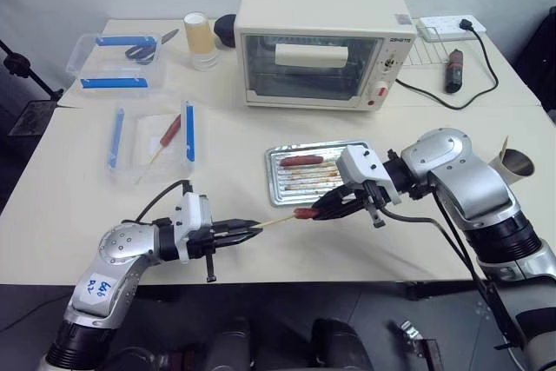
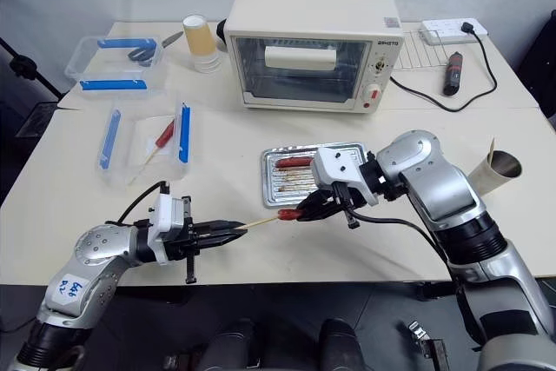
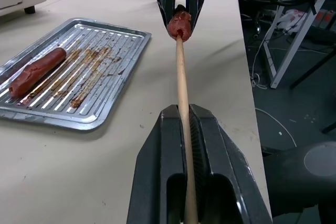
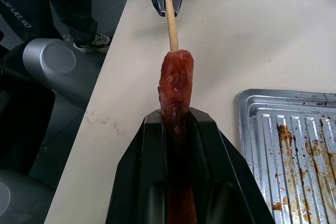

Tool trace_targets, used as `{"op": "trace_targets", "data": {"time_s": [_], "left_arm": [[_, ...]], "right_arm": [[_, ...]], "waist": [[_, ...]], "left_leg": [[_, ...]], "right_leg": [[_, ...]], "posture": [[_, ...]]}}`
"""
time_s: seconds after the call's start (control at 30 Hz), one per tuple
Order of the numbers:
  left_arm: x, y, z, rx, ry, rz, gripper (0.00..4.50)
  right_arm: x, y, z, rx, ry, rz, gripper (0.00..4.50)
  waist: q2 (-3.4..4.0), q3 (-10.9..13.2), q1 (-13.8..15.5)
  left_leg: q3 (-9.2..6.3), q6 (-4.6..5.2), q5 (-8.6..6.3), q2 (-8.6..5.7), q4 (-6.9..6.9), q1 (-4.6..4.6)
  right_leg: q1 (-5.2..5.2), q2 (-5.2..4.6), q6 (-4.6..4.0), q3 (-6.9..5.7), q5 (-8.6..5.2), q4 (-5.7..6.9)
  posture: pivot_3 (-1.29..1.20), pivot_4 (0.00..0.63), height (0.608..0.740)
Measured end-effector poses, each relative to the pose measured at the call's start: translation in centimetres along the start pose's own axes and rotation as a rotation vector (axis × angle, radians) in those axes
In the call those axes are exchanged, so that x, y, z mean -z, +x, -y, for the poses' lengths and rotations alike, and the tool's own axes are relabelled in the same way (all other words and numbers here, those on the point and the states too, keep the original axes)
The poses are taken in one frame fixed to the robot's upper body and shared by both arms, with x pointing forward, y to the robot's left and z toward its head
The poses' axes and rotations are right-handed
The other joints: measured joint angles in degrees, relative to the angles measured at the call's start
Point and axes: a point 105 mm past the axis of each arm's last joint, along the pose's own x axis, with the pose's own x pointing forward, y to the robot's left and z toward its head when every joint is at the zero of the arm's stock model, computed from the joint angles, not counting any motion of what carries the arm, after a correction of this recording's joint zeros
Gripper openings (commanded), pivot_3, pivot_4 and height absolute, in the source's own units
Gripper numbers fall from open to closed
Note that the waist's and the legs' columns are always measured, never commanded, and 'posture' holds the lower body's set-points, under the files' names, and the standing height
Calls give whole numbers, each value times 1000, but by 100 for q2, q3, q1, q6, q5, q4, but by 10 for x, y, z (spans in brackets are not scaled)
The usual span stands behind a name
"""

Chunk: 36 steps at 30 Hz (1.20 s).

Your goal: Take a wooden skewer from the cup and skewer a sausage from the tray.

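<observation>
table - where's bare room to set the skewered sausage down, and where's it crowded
Free: the table strip between the oven and the tray, and the patch between the open tub and the tray. Also the near edge left of the left gripper. Crowded: the far left corner with tub and yellow cup, and beside the tray where the right gripper holds the sausage.

three sausages [image 1: 306, 212], a few skewers, one tray [image 1: 276, 182]

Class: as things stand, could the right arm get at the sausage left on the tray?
Probably not yet: the right gripper is shut on a sausage, though the other sausage on the tray lies uncovered nearby.
</observation>
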Motion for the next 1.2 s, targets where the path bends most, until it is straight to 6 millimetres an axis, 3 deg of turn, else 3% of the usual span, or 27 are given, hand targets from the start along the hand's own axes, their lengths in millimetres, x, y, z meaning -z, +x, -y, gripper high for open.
{"op": "trace_targets", "data": {"time_s": [0.53,1.2], "left_arm": [[0,11,-4,46,2,-8,0],[-4,51,-15,116,19,-50,0]], "right_arm": [[7,-1,-1,-3,28,-42,496],[10,-6,5,33,30,-132,496]], "waist": [[0,0,4],[-1,0,18]], "left_leg": [[2,0,0,-1,1,0],[6,0,0,-3,5,-3]], "right_leg": [[1,0,0,-1,0,1],[1,0,1,-3,0,1]], "posture": [[0,150,740],[0,150,740]]}}
